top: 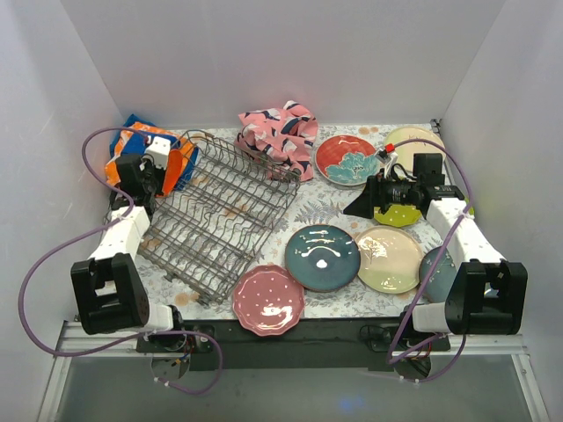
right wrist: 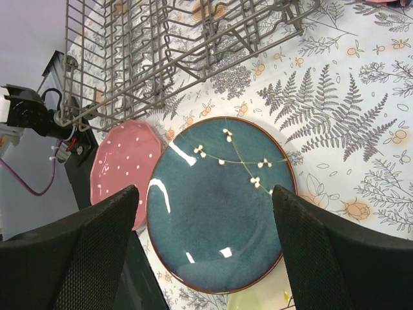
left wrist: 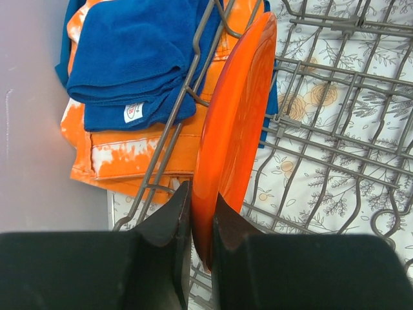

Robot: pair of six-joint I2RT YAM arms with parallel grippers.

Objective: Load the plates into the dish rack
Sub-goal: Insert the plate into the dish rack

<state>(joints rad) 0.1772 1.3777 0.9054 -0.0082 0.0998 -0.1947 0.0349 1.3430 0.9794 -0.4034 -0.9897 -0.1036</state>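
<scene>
The grey wire dish rack (top: 220, 220) lies on the left of the table. My left gripper (top: 161, 173) is at its far left corner, shut on the rim of an orange plate (left wrist: 235, 116) that stands on edge among the rack's tines (left wrist: 335, 129). My right gripper (top: 361, 204) hangs open above the mat, and in its wrist view the teal plate (right wrist: 219, 206) lies flat below the spread fingers. A teal plate (top: 322, 257), a pink dotted plate (top: 268, 299), a pale green plate (top: 389, 258) and a red flowered plate (top: 347, 160) lie flat on the table.
A pink patterned cloth (top: 280, 132) is bunched behind the rack. A blue towel (left wrist: 129, 58) on an orange cloth (left wrist: 129, 155) lies by the left wall. More plates sit under and beside the right arm (top: 413, 141). White walls close in three sides.
</scene>
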